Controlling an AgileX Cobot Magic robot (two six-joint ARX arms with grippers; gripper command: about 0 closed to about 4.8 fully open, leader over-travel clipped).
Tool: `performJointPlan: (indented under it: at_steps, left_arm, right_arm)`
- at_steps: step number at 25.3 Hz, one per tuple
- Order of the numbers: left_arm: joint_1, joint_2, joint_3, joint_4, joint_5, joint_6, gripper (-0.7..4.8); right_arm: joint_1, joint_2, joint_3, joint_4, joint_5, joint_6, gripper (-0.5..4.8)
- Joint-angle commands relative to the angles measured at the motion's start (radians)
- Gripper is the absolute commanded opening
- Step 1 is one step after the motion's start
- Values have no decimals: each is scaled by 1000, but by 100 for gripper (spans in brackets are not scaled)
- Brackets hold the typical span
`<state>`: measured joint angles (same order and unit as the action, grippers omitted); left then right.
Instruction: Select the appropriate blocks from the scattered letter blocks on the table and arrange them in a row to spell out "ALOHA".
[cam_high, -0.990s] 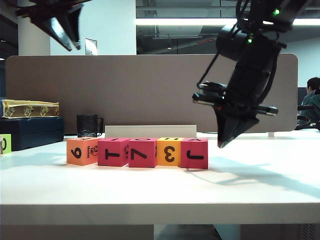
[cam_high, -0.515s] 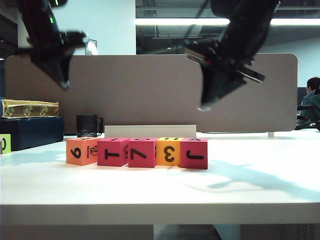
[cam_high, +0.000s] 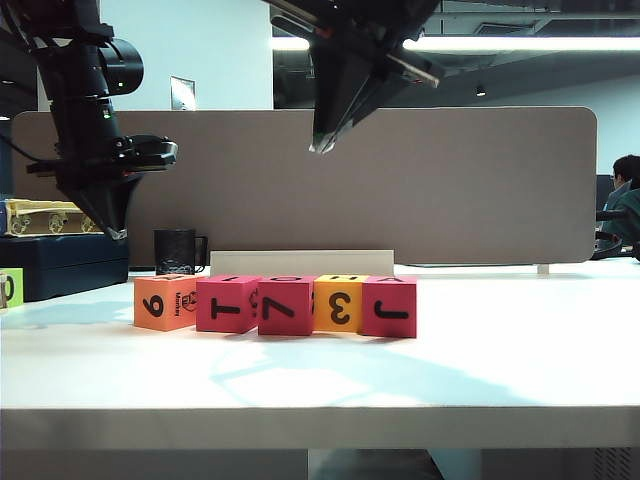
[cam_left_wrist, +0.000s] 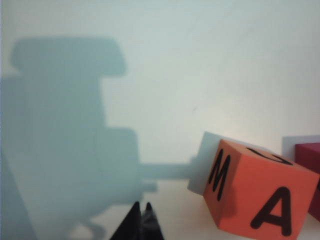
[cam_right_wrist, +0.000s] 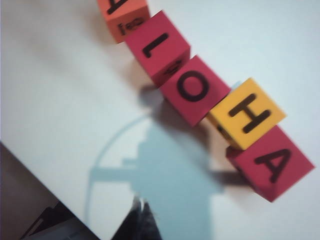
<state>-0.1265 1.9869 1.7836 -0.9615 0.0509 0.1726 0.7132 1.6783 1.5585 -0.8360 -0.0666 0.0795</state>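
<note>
While raised, right gripper (cam_high: 322, 148) above blocks (cam_high: 275, 304)

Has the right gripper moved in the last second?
Yes. The right gripper has risen and swung left: it was beside the rightmost block, now it hangs high before the divider, above the middle blocks.

We see the five blocks (cam_high: 275, 304) standing in one row on the table (cam_high: 500, 370), side by side and touching, nearer its left half. Behind them stands a mug (cam_high: 176, 251), and behind that the divider panel (cam_high: 480, 185). The left gripper (cam_high: 118, 232) hangs above the table, left of the row; the right gripper (cam_high: 322, 146) hangs high over the row's middle.
</note>
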Motion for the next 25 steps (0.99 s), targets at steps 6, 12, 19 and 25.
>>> performJointPlan:
  at_steps: [6,12,19,25]
  left_arm:
    - [66,55,2,21,114,-19,-6]
    - [82,102,2,-16,218,-34,-6]
    - [53,127,1,-34,313,-31,-6]
    - [18,134,1,-58,333,-31,-6]
  right_arm:
    - [0,-6,57,-35,68,-2,-4]
    - [5,-7,67,-51,68,-2,-4]
    - [14,-7,68,-50,68,-2,-4]
    - [14,-7,68,-50,69,-2,-4]
